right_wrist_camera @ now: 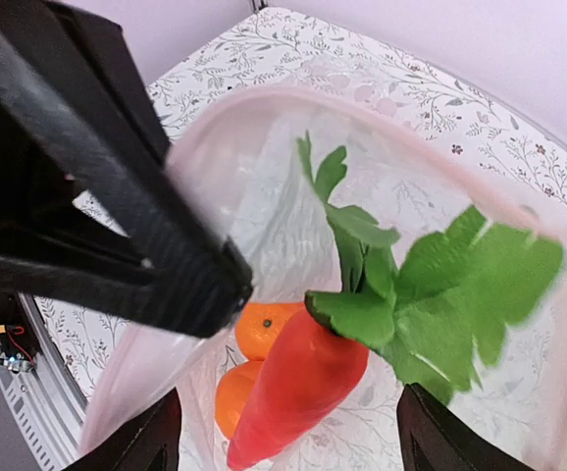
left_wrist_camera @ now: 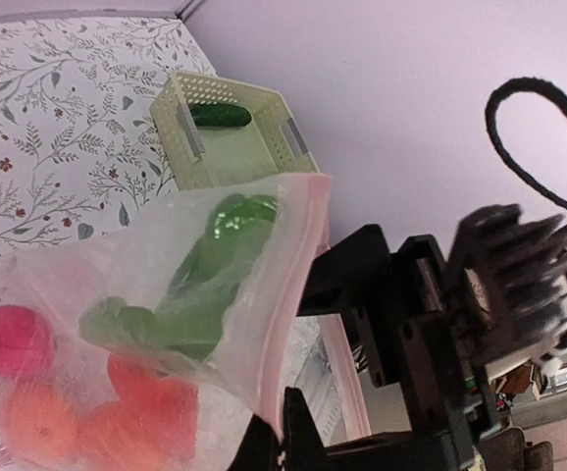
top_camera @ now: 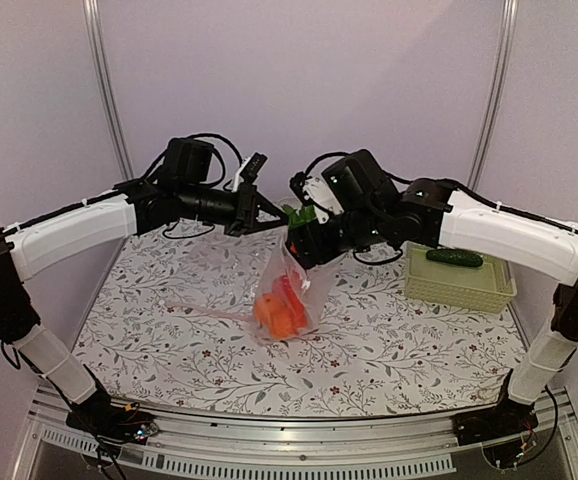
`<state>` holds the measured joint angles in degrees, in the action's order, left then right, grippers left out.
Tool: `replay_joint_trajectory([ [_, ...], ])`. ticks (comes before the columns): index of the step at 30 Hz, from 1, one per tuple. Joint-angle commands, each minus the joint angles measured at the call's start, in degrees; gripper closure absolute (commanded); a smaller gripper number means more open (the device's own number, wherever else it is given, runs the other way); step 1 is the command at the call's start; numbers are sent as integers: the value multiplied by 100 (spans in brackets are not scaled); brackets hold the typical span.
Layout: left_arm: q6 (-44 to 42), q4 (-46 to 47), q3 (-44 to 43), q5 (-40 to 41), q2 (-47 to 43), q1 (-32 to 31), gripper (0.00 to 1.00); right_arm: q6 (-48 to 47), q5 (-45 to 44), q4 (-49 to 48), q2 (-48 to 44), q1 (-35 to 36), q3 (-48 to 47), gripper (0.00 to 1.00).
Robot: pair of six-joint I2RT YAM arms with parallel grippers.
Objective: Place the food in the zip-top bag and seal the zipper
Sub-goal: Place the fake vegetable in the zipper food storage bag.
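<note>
The clear zip-top bag [top_camera: 291, 283] hangs open from my left gripper [top_camera: 267, 210], which is shut on its pinkish zipper strip [left_wrist_camera: 298, 265]. In the bag lie two oranges [right_wrist_camera: 264, 329], a red carrot-like vegetable with green leaves [right_wrist_camera: 298, 383] and a small red fruit [left_wrist_camera: 14, 339]. My right gripper [top_camera: 307, 238] is open right above the bag's mouth, its fingers [right_wrist_camera: 151, 442] wide apart on either side of the carrot and not touching it. The dark green cucumber [top_camera: 454, 258] lies on the basket. I see no slider tab.
The pale yellow-green lattice basket [top_camera: 459, 285] stands at the right of the floral tablecloth, also seen in the left wrist view [left_wrist_camera: 234, 157]. Both wrists are close together over the table's middle. Purple walls close in the back and sides.
</note>
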<state>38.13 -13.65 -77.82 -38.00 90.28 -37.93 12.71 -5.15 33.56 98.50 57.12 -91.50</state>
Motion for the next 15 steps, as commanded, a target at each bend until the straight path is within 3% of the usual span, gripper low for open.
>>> replay_joint_trajectory([
  [1,-164,67,-21,2,-27,132,100,20,184,115,-735,65,-114,23],
  [6,-241,-44,-69,-6,-23,163,100,47,-103,160,-1272,70,15,23],
  [15,-698,-530,-331,-105,25,172,100,377,-1194,403,-1639,-86,240,32],
])
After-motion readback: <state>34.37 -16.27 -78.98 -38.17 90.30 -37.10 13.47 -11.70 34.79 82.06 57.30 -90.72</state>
